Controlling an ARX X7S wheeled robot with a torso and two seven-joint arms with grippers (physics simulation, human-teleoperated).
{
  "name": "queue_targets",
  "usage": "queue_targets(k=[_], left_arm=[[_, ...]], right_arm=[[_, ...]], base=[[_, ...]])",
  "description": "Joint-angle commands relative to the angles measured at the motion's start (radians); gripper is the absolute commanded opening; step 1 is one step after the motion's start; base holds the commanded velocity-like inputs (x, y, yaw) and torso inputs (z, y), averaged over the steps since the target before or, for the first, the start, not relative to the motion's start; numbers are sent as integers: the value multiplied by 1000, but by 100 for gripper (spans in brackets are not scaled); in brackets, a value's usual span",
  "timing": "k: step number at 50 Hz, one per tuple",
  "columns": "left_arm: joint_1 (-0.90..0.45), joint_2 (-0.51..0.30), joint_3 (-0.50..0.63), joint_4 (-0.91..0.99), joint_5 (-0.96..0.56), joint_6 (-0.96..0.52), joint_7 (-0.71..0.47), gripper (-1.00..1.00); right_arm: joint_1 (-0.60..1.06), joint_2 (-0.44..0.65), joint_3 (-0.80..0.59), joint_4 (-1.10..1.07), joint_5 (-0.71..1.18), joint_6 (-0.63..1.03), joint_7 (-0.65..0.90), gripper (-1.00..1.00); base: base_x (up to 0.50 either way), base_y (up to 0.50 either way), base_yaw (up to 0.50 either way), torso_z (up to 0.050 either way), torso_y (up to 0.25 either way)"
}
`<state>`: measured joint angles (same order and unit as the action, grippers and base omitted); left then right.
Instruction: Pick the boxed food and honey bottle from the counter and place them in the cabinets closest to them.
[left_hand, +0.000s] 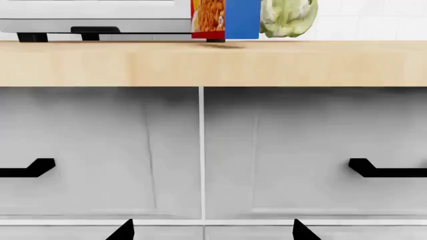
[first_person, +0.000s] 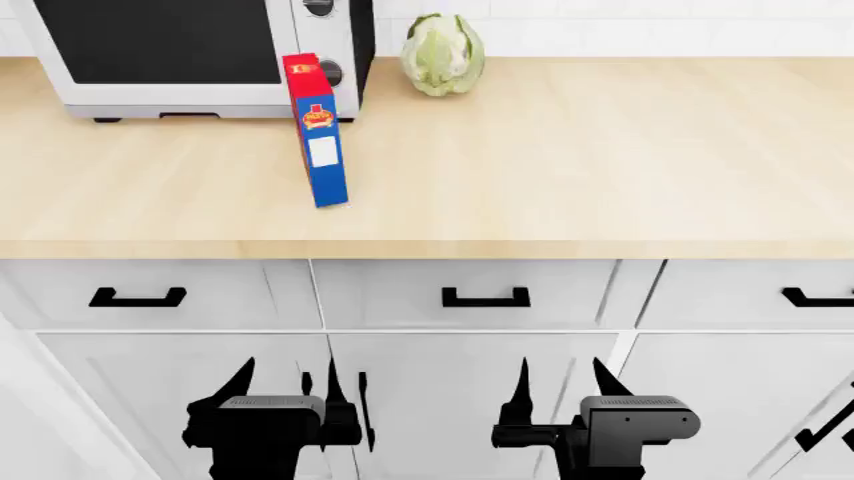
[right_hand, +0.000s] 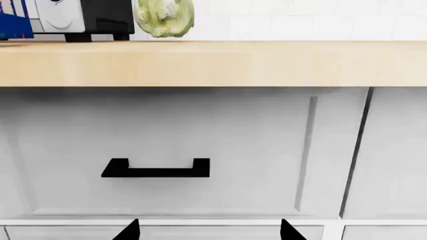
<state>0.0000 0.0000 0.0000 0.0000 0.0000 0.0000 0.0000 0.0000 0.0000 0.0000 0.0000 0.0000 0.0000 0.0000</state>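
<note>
- Left gripper (first_person: 286, 385): my fingers stand spread with nothing between them, tips pointing at the white cabinet fronts below the counter (first_person: 561, 170).
- Right gripper (first_person: 558, 380): fingers likewise spread apart and empty, level with the left gripper and facing the same cabinet row.
- Straight ahead of the right fingertips is a drawer front with a black handle (right_hand: 155, 169); ahead of the left fingertips a vertical seam between two drawer fronts (left_hand: 201, 150).
- Boxed food (first_person: 318, 130): upright on the counter, above and beyond my left fingers, well apart from both grippers. Its narrow face is red on top, blue below, with a yellow-red logo and a white label; I cannot read any writing on them. The left wrist view shows a picture of orange food on its broad face.
- Just behind the box stands a microwave (first_person: 187, 55), dark door, knobs at its right side.
- A pale green cabbage (first_person: 442, 54) sits on the counter beyond and between the two grippers, beside the microwave.
- Honey bottle: I cannot find it in any view.
</note>
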Motion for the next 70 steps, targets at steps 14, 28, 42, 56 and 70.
queue_targets(k=[14, 28, 42, 56, 70], left_arm=[[11, -62, 49, 235, -36, -203, -64, 100], [-2, -116, 37, 481, -32, -388, -105, 100], [-106, -193, 49, 761, -25, -692, -87, 100], [-360, -223, -6, 931, -85, -1038, -56, 100], [-444, -245, -50, 978, -104, -1141, -49, 100]], right_arm=[[18, 64, -69, -248, 43, 160, 56, 100], [25, 103, -75, -446, 25, 292, 105, 100], [138, 179, -79, -737, 13, 649, 96, 100], [412, 195, -47, -948, 45, 1092, 109, 100], [616, 224, -27, -1044, 109, 1304, 61, 100]], base=[[25, 238, 0, 0, 0], [72, 500, 0, 0, 0], [70, 426, 0, 14, 0], [1, 14, 0, 50, 0], [182, 325, 0, 50, 0]])
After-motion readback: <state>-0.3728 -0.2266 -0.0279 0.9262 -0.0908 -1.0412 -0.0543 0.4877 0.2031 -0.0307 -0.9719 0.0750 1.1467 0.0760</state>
